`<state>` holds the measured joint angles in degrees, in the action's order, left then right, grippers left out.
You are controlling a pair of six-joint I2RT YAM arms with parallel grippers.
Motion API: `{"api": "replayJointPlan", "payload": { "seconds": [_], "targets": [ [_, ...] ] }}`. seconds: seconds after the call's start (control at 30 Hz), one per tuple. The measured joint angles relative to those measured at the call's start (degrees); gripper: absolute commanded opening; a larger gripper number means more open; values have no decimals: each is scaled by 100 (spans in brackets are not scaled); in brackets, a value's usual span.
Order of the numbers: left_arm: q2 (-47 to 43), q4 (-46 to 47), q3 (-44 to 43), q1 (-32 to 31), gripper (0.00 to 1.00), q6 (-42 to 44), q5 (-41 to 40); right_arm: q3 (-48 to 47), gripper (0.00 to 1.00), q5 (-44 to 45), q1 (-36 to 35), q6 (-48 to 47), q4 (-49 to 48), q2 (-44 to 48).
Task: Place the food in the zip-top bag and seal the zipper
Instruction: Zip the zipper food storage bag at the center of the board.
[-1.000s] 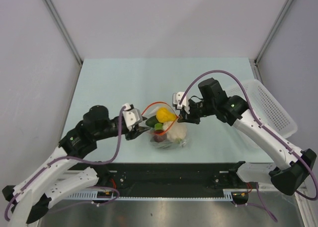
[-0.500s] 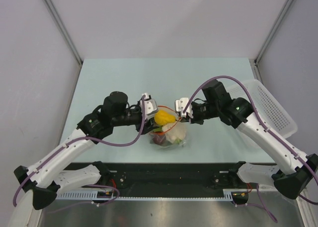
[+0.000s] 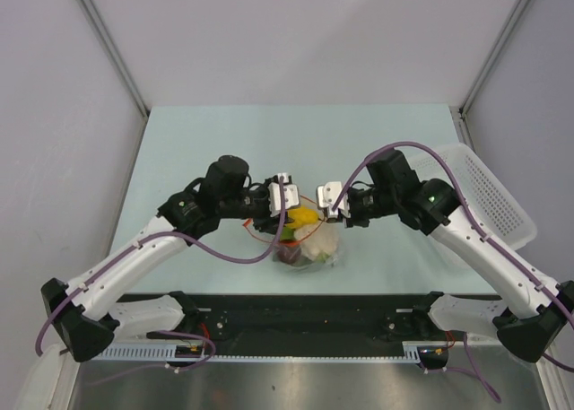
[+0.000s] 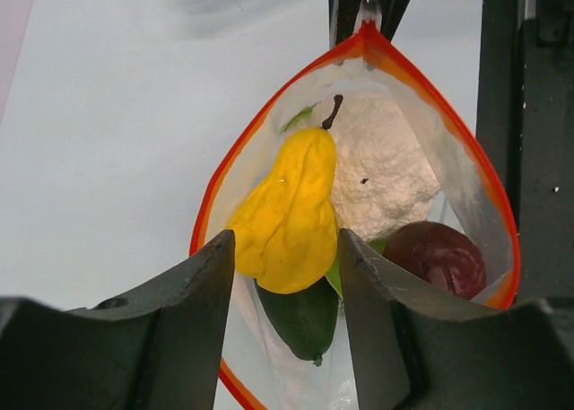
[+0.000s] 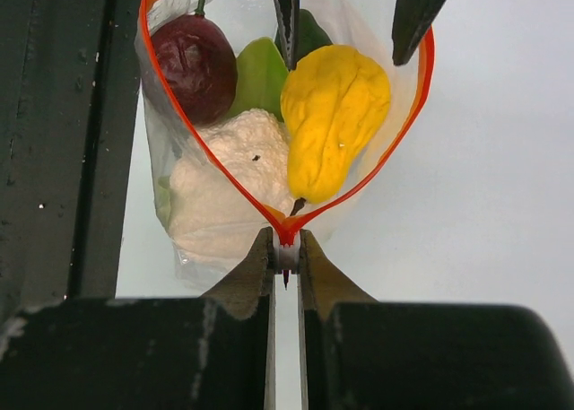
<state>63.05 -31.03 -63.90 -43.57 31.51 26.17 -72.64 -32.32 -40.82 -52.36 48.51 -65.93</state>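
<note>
The clear zip-top bag [image 3: 316, 248] lies at mid-table with its mouth held wide. Its orange-red zipper [image 4: 421, 85] forms a loop. Inside sit the food pieces: yellow [image 4: 287, 213], pale cream [image 4: 384, 172], dark red [image 4: 438, 257], dark green [image 4: 307, 318] and lime green [image 5: 258, 74]. My right gripper [image 5: 285, 248] is shut on the zipper's end at the bag's corner. My left gripper [image 4: 282, 280] stands open at the mouth. One of its fingers [image 4: 193, 307] is by the bag's lip, and the other is between the yellow and dark red pieces.
A white perforated basket [image 3: 491, 195] sits at the table's right edge, behind my right arm. The dark front rail [image 3: 314, 316] runs just below the bag. Grey walls enclose the table on three sides.
My left gripper swung from the bag's left side over to its mouth, now straddling the yellow piece. The right gripper kept hold of the bag's corner and stayed nearly still.
</note>
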Motion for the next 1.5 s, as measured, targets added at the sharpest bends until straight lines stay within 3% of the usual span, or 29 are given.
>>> {"api": "replayJointPlan", "payload": {
  "seconds": [0.03, 0.13, 0.27, 0.47, 0.53, 0.6, 0.63, 0.97, 1.1, 1.17, 1.3, 1.5],
  "targets": [
    [42, -24, 0, 0, 64, 94, 9, 0, 0, 0, -13, -2, 0, 0],
    [155, -33, 0, -2, 69, 332, 9, 0, 0, 4, -63, -7, -4, 0],
    [319, 11, 0, -52, 67, 463, 0, 0, 0, 13, -127, -9, -17, 0],
    [636, -7, 13, -168, 42, 699, -79, 0, 0, 48, -157, -28, -15, 2],
    [625, -42, 13, -166, 24, 778, -83, 0, 0, 76, -157, -33, -24, 4],
    [577, -107, 15, -168, 14, 844, -55, 0, 0, 98, -155, -44, -28, 7],
    [540, -179, 15, -168, 3, 885, -46, 0, 0, 105, -155, -44, -35, 7],
    [267, -1711, -247, -168, 0, 968, 92, 0, 0, 101, -28, -120, -35, 7],
    [236, -2046, -376, -168, 40, 951, 153, 0, 0, 98, -17, -181, -35, 7],
    [199, -1998, -372, -168, 46, 892, 136, 0, 0, 96, -17, -214, -35, 7],
    [170, -1740, -372, -168, 69, 846, 120, 0, 0, 85, -17, -304, -33, 7],
    [369, -1250, -372, -168, 71, 894, 107, 0, 0, 83, -17, -398, -15, 26]
  ]
}}
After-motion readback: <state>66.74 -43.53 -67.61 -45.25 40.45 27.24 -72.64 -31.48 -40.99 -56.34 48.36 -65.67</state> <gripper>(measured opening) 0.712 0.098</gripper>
